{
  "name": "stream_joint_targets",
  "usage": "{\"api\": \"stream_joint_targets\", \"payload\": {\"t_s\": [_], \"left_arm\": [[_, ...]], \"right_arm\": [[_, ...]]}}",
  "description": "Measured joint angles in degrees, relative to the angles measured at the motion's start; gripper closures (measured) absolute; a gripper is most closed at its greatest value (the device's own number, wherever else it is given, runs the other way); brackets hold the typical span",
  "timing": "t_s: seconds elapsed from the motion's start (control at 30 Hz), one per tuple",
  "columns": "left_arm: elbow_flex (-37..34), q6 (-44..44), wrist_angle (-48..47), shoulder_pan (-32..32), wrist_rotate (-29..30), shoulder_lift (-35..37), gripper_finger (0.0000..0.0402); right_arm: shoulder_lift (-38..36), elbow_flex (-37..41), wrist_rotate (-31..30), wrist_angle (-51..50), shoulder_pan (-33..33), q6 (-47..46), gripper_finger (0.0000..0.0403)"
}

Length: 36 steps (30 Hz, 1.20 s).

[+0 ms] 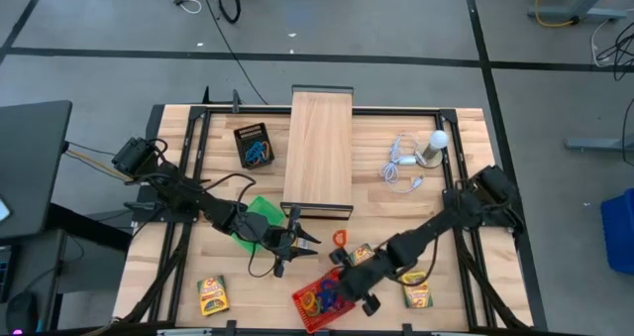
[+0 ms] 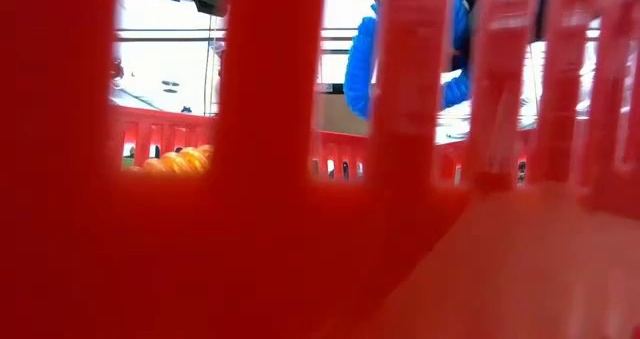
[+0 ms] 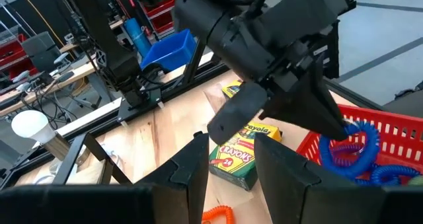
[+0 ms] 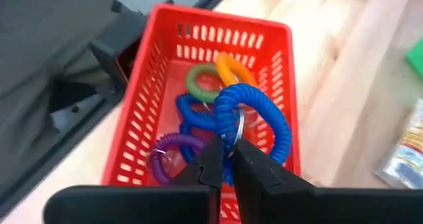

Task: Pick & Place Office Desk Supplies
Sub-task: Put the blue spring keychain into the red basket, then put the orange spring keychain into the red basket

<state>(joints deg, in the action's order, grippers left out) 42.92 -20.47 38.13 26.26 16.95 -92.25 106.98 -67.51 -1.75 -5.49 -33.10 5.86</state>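
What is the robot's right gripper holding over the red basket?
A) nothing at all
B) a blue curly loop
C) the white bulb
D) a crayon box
B: in the right wrist view the right gripper pinches the metal ring of a blue coiled loop, which hangs over the red basket where other loops already lie.

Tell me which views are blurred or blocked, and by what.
Low view: out-of-focus red basket slats fill the frame. Right wrist view: soft blur, blue loop in the right gripper still legible. Left wrist view: sharp on the crayon box. High view: clear.
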Motion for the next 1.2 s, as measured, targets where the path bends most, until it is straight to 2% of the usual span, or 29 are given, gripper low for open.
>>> {"api": "stream_joint_targets", "payload": {"t_s": [0.27, 0.5, 0.63, 0.8, 0.97, 1.07, 1.2], "left_arm": [[0.0, -0.5, -0.1, 0.0, 0.0, 0.0, 0.0273], [0.0, -1.0, -0.2, 0.0, 0.0, 0.0, 0.0273], [0.0, -2.5, -0.1, 0.7, 0.3, 0.0, 0.0273], [0.0, -6.4, 0.9, 3.4, 5.0, 0.3, 0.0273], [0.0, -8.8, 0.2, 6.5, 9.5, 2.6, 0.0273], [0.0, -8.2, -4.5, 7.5, 11.5, 4.4, 0.0273], [0.0, -4.7, -10.7, 7.1, 11.6, 6.0, 0.0273]], "right_arm": [[0.7, 0.0, 4.9, -0.1, 2.1, 1.8, 0.0368], [0.7, 0.0, 4.9, 0.8, 2.2, 0.5, 0.0315], [0.7, 0.0, 3.2, 1.0, 1.9, 0.5, 0.0266], [0.7, 0.0, -0.1, 1.3, 1.0, 1.6, 0.0221], [0.4, 0.0, -5.8, 0.5, -0.4, 3.3, 0.0214], [0.3, 0.0, -8.8, -3.0, -0.7, 3.2, 0.0213], [0.2, 0.0, -9.6, -8.2, 0.2, 2.1, 0.0213]]}}
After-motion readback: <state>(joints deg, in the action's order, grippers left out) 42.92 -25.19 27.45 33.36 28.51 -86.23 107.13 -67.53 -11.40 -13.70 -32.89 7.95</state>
